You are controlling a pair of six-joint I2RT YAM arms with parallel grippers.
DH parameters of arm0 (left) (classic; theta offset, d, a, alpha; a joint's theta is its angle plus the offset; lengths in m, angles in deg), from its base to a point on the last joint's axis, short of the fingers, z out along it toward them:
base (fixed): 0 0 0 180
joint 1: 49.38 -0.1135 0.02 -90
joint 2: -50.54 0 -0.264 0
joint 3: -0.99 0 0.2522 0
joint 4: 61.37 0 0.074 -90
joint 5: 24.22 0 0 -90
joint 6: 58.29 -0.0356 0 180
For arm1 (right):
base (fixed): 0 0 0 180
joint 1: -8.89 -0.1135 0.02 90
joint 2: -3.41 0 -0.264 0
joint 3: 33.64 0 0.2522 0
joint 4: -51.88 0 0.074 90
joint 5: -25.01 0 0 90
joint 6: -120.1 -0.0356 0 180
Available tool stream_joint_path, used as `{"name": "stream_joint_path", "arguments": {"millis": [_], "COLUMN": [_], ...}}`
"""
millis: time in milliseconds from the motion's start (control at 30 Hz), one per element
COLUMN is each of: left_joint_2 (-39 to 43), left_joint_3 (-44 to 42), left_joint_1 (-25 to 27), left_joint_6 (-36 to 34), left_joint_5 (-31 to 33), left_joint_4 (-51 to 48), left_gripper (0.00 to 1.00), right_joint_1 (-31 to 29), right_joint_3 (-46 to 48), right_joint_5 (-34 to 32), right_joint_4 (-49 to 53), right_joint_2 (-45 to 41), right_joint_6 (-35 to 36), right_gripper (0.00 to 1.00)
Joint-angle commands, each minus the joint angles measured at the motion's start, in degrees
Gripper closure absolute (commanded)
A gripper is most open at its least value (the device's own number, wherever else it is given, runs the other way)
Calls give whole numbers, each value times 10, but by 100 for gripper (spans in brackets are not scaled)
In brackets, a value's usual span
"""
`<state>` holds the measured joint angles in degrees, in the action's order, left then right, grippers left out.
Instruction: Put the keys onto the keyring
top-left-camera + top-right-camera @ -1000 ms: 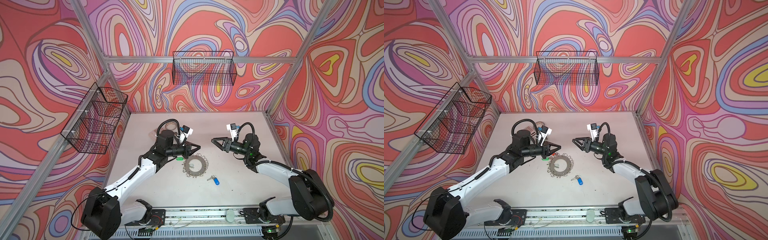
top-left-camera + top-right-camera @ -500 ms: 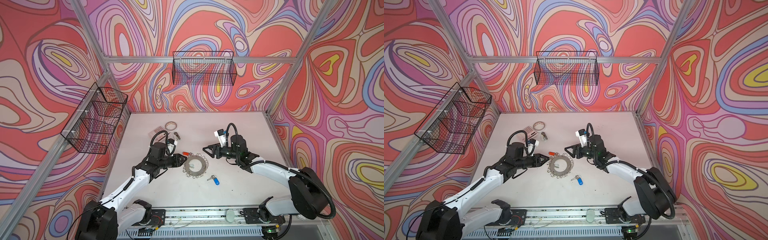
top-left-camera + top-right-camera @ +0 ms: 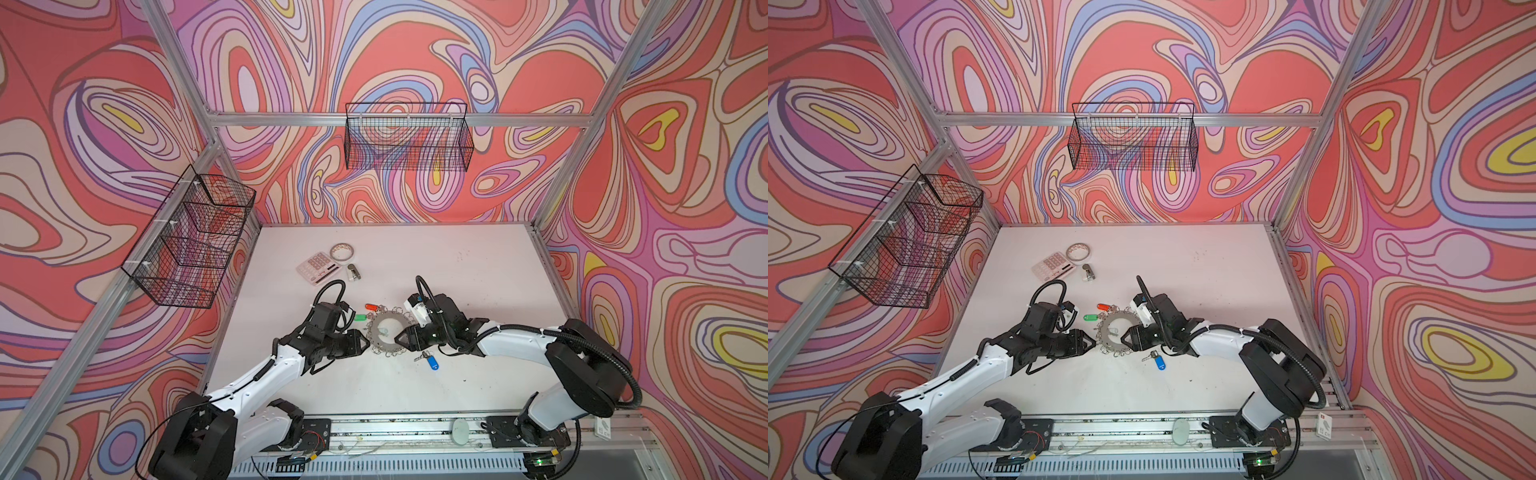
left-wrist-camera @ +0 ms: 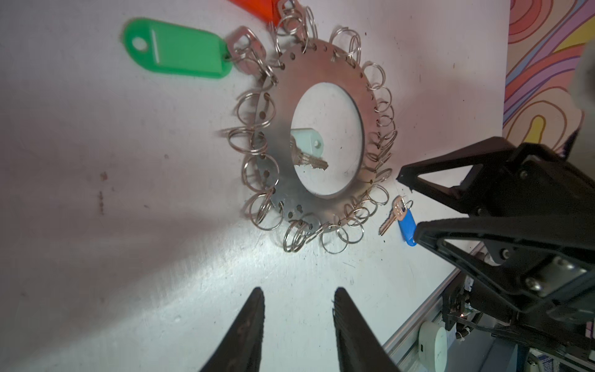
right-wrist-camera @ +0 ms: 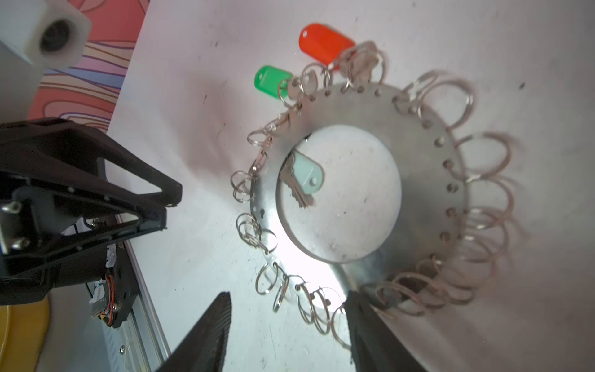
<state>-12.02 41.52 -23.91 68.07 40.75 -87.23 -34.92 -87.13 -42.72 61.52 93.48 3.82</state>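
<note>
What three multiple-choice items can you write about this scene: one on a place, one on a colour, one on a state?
1. The pale mint key lies:
A. in the hole of the keyring
B. hooked on a rim loop
C. far from the keyring

2. The tag of the loose key beside the keyring is:
A. yellow
B. blue
C. black

3. The left pincer is:
A. shut on a key
B. shut on the keyring
C. open and empty

Answers:
1 A: both wrist views show it on the table within the hole.
2 B: its blue tag lies clear of the loops.
3 C: its fingers stand apart, with only table between them.
</note>
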Motion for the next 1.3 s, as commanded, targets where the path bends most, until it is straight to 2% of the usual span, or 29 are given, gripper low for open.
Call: {"name": "stream_joint_path", "arguments": {"millis": [0, 67, 167, 267, 467, 733, 1133, 1267], "left_joint_2": [25, 42, 76, 113, 165, 162, 155, 153], "left_joint_3": [-17, -29, -42, -44, -38, -32, -36, -35], "left_joint_1": [0, 0, -1, -1, -2, -2, -2, -2], "left_joint_6": [23, 34, 43, 38, 29, 25, 24, 23], "left_joint_5": [12, 15, 25, 44, 58, 44, 39, 39], "left_joint_4": [62, 76, 81, 56, 21, 20, 37, 37], "left_gripper": [51, 37, 0, 0, 0, 0, 0, 0], "right_joint_1": [-20, -32, -43, -44, -49, -52, -52, -53], "right_joint_3": [7, 3, 0, -3, -21, -41, -52, -55], "right_joint_5": [-10, -16, -15, -15, -20, -33, -53, -56], "right_joint_4": [7, 4, -4, -9, -6, -1, 14, 20], "right_joint_2": [-10, -5, 6, 17, 41, 71, 81, 79], "right_joint_6": [-25, -34, -48, -60, -73, -91, -102, -102], "right_gripper": [48, 51, 56, 63, 72, 76, 93, 93]}}
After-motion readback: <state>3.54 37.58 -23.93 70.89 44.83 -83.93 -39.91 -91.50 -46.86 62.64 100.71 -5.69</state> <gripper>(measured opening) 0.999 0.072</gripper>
